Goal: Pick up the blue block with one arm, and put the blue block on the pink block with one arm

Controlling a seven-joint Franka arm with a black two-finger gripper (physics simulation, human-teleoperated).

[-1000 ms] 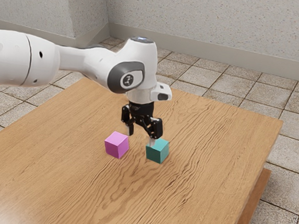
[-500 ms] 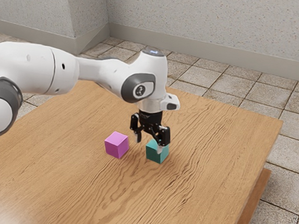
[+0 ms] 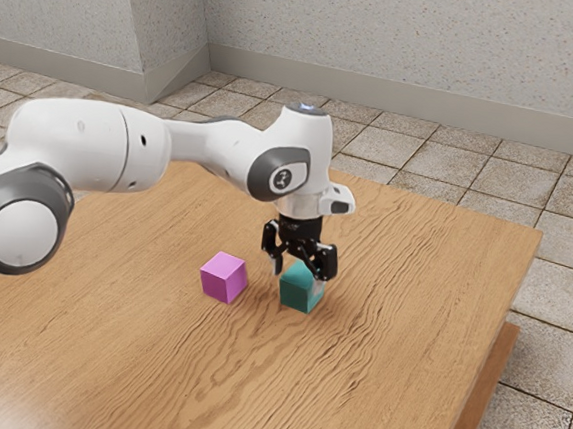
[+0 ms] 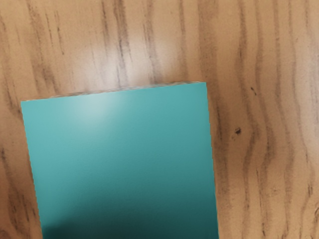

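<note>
While the blue block (image 3: 303, 292) sits on the table (image 3: 411, 286) just beside the pink block (image 3: 224, 276), the gripper (image 3: 300, 267) hangs over it, fingers spread, gripping nothing; lifting and stacking remain undone.

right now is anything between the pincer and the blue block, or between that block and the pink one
Nothing visible does. The pincer hangs open just over the blue block. The pink block sits apart to the exterior view's left, with bare table between them.
</note>
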